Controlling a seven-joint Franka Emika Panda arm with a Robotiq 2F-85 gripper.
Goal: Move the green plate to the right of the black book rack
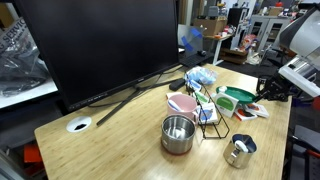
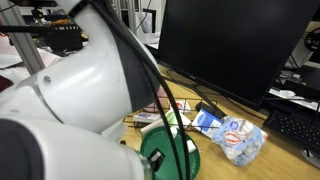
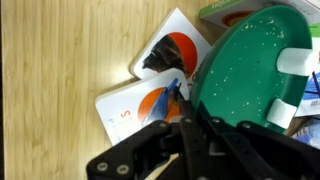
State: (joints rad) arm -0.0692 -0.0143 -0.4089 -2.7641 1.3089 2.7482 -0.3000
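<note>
A large black monitor (image 1: 100, 45) is seen along the far edge of the wooden surface (image 1: 115, 145). A steel pot (image 1: 178, 133) is placed near the front edge, and a smaller metal cup (image 1: 240, 151) toward the front right corner. A pink dish (image 1: 182, 102) and a blue-and-white packet (image 1: 200, 77) are found behind the pot. 2 printed cards (image 3: 145, 105) are shown in the wrist view.

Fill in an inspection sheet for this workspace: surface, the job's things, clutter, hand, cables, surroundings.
Surface: wooden table, no spills seen.
Job's things: green plate overlaps picture cards in the wrist view; black book rack stands upright beside the steel pot.
Clutter: metal cup, pink dish, blue packet.
Hand: hand at the plate's rim; most likely gripping it.
Cables: black cables run along the arm.
Surroundings: large dark monitor; shelves behind.
</note>
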